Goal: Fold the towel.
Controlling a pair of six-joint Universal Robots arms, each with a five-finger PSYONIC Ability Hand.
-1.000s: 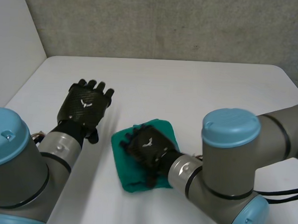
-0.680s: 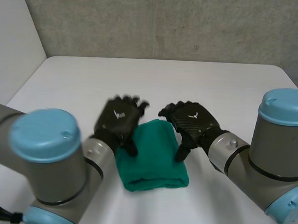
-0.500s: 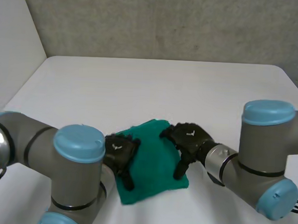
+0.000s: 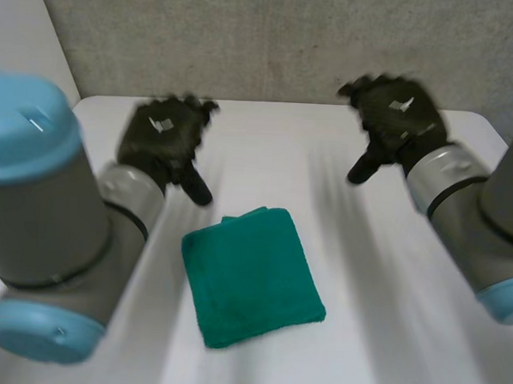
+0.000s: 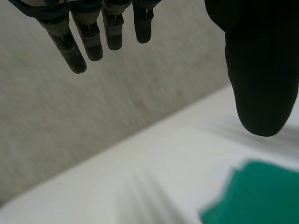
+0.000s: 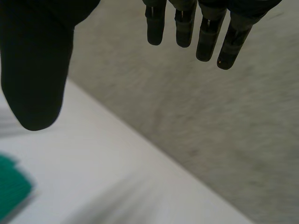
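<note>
We see the green towel (image 4: 252, 276) lying as a thick, roughly square folded pad with a soft, fuzzy surface. It sits on the smooth white table (image 4: 267, 150), near the front middle, well apart from both hands. Our left hand (image 4: 162, 135), black, hangs above the far left of the table with its fingers (image 5: 88, 37) straight and spread from the thumb, holding nothing. Our right hand (image 4: 396, 113) hangs at the far right before the rough grey wall (image 4: 273, 38), likewise released, with fingers (image 6: 205, 32) straight, thumb pointing down and nothing in it.
</note>
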